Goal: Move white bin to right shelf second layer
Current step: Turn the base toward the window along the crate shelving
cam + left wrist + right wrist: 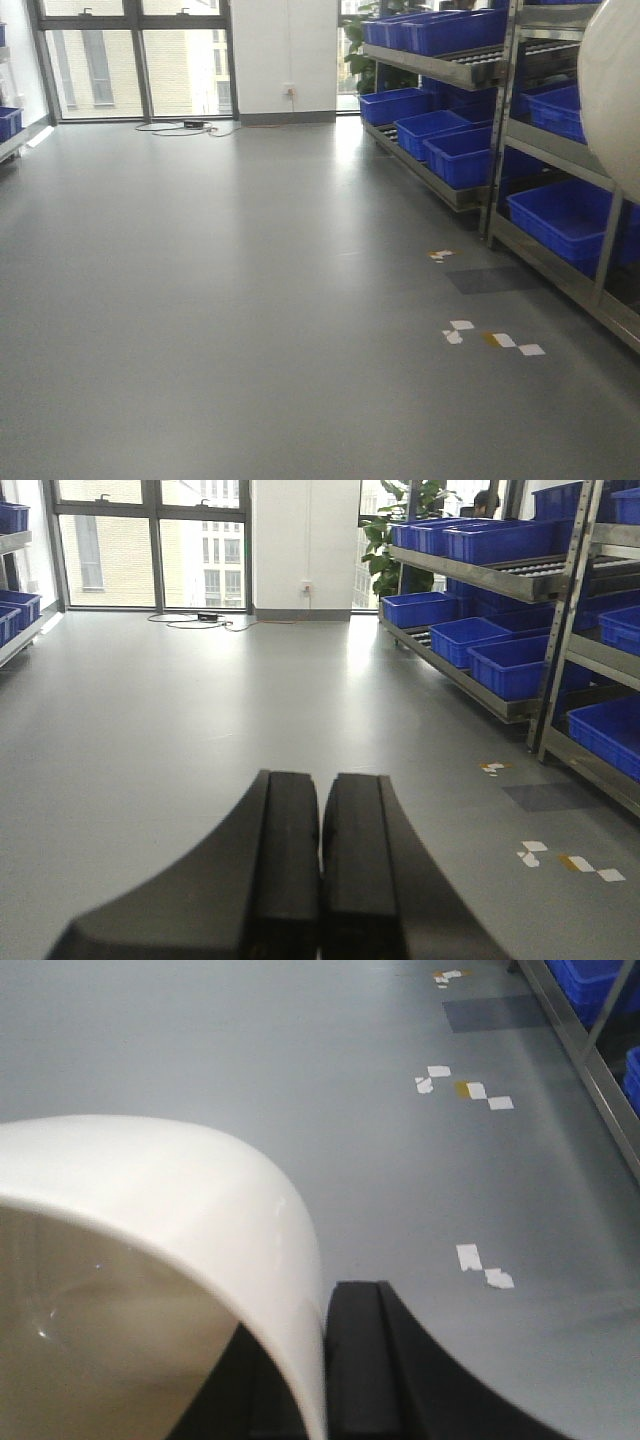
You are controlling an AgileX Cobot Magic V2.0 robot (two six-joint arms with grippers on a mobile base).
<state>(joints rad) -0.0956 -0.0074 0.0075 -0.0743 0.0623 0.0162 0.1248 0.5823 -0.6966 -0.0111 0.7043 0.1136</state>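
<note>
In the right wrist view the right gripper [322, 1360] was clamped on the rim wall of the white bin [180, 1190]: one black finger [385, 1360] lay against the outer face of the wall, and the other finger, darker and partly hidden behind the cream plastic, sat on the inner side, so the wall ran straight between them. From the gripper the bin spread away toward ten o'clock, its curved rim arching over the frame's left half and its smooth hollow interior filling the lower left corner. The bin hung above the grey floor [300, 1050], with scraps of white tape [485, 1268] lying on the floor at about three o'clock from the fingers.

In the front-facing view the bin [612, 90] appeared as a pale rounded mass at the two o'clock edge of the frame, in front of the steel shelf [545, 150] that ran along the right side and carried blue crates [465, 152]. Whether the bin touched the shelf there could not be told, since the frame cut it off.

The left gripper [321, 880] showed in its own wrist view with its two black fingers pressed together, nothing between them, pointed across the open floor toward the windows [150, 540] at twelve o'clock.
</note>
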